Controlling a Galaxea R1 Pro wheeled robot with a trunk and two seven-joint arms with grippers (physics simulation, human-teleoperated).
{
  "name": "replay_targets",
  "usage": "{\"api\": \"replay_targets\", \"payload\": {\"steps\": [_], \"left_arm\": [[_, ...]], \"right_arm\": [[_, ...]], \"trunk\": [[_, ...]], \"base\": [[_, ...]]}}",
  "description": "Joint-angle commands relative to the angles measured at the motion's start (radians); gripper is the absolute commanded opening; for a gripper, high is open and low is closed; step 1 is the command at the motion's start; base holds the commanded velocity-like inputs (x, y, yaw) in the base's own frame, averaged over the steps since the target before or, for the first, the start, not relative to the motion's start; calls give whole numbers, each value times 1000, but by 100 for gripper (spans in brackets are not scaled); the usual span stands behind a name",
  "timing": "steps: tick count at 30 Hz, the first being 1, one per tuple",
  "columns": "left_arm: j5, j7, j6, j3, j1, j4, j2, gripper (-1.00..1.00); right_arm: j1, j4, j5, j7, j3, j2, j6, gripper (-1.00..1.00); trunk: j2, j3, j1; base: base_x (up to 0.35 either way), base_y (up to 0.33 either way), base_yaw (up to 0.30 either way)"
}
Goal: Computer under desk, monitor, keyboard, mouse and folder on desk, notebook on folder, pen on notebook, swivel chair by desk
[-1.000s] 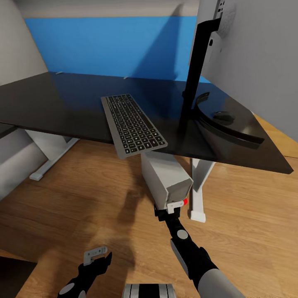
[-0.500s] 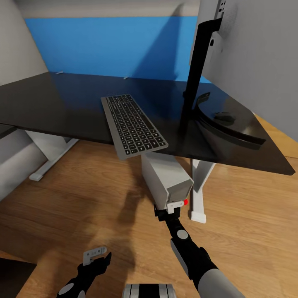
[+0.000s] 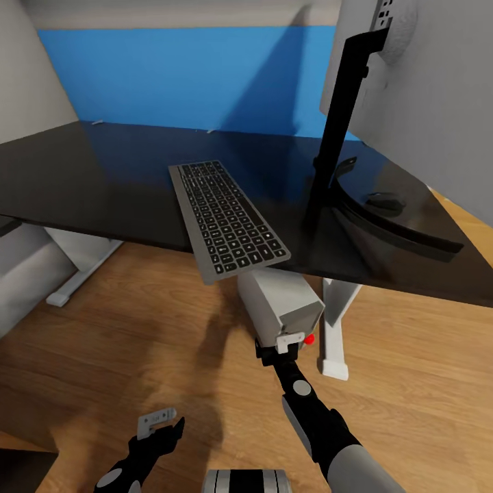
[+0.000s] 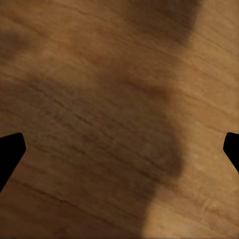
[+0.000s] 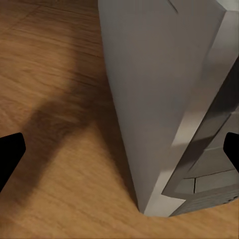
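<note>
The silver-grey computer (image 3: pixel 282 300) lies on the floor under the front edge of the black desk (image 3: pixel 103 185), its red light (image 3: pixel 309 338) facing me. My right gripper (image 3: pixel 279 348) is open right at that near end; in the right wrist view the case (image 5: pixel 159 94) looms between the spread fingertips (image 5: pixel 10 149). The keyboard (image 3: pixel 229 219) lies on the desk, its near end overhanging the edge. To its right stands the monitor (image 3: pixel 424 89) on its curved foot (image 3: pixel 394 229). The mouse (image 3: pixel 385 201) lies behind that foot. My left gripper (image 3: pixel 162 421) hangs open above the wood floor (image 4: pixel 119 99).
White desk legs stand on the floor at the left (image 3: pixel 82 263) and right (image 3: pixel 335 322), the right one close beside the computer. A blue panel (image 3: pixel 185 75) runs behind the desk. A grey block (image 3: pixel 20 274) sits at the left edge.
The camera has moved closer, so the desk, keyboard and monitor shift down and right in view. The computer stays at my right gripper and lies slightly further under the desk. Both grippers look unchanged.
</note>
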Motion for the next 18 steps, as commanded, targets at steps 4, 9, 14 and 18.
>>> {"api": "replay_targets", "payload": {"steps": [4,9,14,18], "left_arm": [[10,3,6,1,0,-2,-1,100],[10,3,6,1,0,-2,-1,100],[10,3,6,1,0,-2,-1,100],[10,3,6,1,0,-2,-1,100]], "right_arm": [[-1,1,7,-8,4,0,-1,100],[-1,1,7,-8,4,0,-1,100],[-1,1,7,-8,4,0,-1,100],[-1,1,7,-8,4,0,-1,100]], "trunk": [[0,-1,0],[0,-1,0],[0,-1,0],[0,-1,0]], "base": [[7,3,0],[2,1,0],[0,0,0],[82,41,0]]}}
